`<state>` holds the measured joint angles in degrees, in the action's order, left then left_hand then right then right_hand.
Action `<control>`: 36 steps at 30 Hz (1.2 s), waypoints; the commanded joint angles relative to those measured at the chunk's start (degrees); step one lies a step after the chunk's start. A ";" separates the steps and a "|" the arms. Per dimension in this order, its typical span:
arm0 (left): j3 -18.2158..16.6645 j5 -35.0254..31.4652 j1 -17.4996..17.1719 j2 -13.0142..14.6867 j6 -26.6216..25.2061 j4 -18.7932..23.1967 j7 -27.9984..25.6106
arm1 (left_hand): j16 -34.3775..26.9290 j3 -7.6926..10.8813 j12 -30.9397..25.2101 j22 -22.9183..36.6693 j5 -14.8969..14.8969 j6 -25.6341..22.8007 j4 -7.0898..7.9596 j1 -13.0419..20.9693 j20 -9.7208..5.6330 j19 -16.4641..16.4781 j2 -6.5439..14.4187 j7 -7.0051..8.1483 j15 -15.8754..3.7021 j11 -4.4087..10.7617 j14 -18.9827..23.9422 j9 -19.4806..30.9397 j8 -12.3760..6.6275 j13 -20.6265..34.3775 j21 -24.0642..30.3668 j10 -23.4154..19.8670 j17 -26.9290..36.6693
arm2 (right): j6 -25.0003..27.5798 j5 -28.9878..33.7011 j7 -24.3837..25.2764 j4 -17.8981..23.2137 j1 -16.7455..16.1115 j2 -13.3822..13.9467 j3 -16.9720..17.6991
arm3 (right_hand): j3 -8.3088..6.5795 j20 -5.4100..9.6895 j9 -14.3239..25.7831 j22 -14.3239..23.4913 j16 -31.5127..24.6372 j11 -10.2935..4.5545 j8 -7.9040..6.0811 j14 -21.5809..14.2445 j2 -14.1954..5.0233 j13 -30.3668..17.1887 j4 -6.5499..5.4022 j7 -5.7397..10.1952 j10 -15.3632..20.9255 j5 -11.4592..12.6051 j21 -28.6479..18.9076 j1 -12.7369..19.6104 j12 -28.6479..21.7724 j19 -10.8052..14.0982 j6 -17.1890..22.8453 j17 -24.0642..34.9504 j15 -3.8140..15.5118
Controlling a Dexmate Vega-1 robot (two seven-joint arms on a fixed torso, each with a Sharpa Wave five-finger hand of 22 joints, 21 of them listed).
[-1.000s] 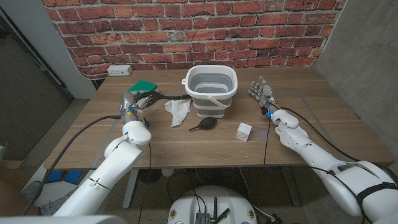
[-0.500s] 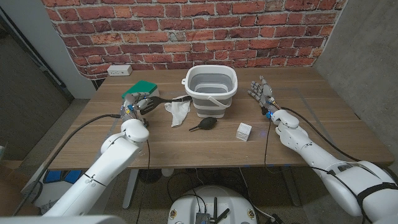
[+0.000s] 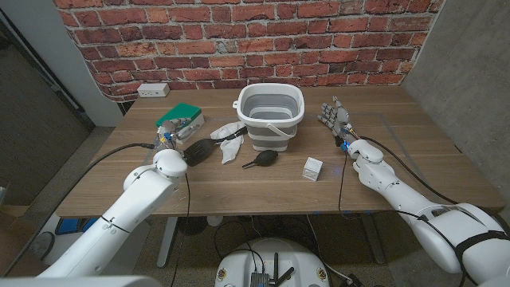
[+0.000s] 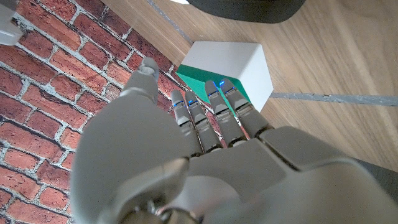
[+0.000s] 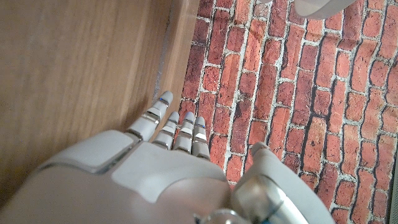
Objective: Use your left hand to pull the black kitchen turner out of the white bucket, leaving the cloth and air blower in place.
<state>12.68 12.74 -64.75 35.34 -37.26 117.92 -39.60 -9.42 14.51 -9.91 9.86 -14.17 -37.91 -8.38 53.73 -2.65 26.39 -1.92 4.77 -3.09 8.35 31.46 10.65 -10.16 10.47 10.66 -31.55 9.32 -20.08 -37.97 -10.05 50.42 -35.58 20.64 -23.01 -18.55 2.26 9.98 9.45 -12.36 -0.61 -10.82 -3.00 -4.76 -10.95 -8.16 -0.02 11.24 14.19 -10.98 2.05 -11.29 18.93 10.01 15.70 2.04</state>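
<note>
One second on, the black kitchen turner [image 3: 209,147] lay released on the tabletop [image 3: 263,187] — left robot hand [image 3: 177,130] spread, empty — right robot hand [image 3: 335,118] unmoved, spread.

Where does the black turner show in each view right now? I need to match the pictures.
Head view: the turner lies on the table, picture left of the bucket, by the cloth.
Left wrist view: a black rounded shape at the top edge, likely its blade.
Right wrist view: not in it.
Shared landmark: the green-and-white box, near the blade in both.
</note>
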 commanded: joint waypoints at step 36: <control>3.12 4.11 3.46 6.33 23.96 -8.43 11.36 | -0.42 -2.19 -0.56 -0.03 1.21 4.05 1.56 -6.45 -5.89 -3.48 1.10 -1.42 -3.25 -2.70 -7.56 -0.21 -0.41 -0.14 0.04 6.57 0.17 | -0.40 0.44 0.04 1.34 -0.39 1.23 0.21 | -0.26 0.19 0.29 0.13 -0.12 0.07 -0.10 -0.09 -1.68 -0.11 -0.12 -0.15 0.51 0.09 0.30 -0.62 0.06 -0.10 0.35 0.17 0.86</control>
<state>14.71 17.20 -62.07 41.81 -18.63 111.56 -29.49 -9.75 12.56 -10.20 9.87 -13.08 -33.55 -6.88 48.24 -2.66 23.15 -0.91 3.35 -2.66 5.84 24.24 10.39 -10.17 10.12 10.22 -25.15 9.33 -20.38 -37.83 -10.07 50.17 -35.57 21.09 -22.94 -18.55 2.26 9.98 9.46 -12.36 -0.61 -10.82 -3.00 -4.76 -10.95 -8.16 -0.02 11.24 14.19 -10.98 2.05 -11.29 18.93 10.01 15.71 2.04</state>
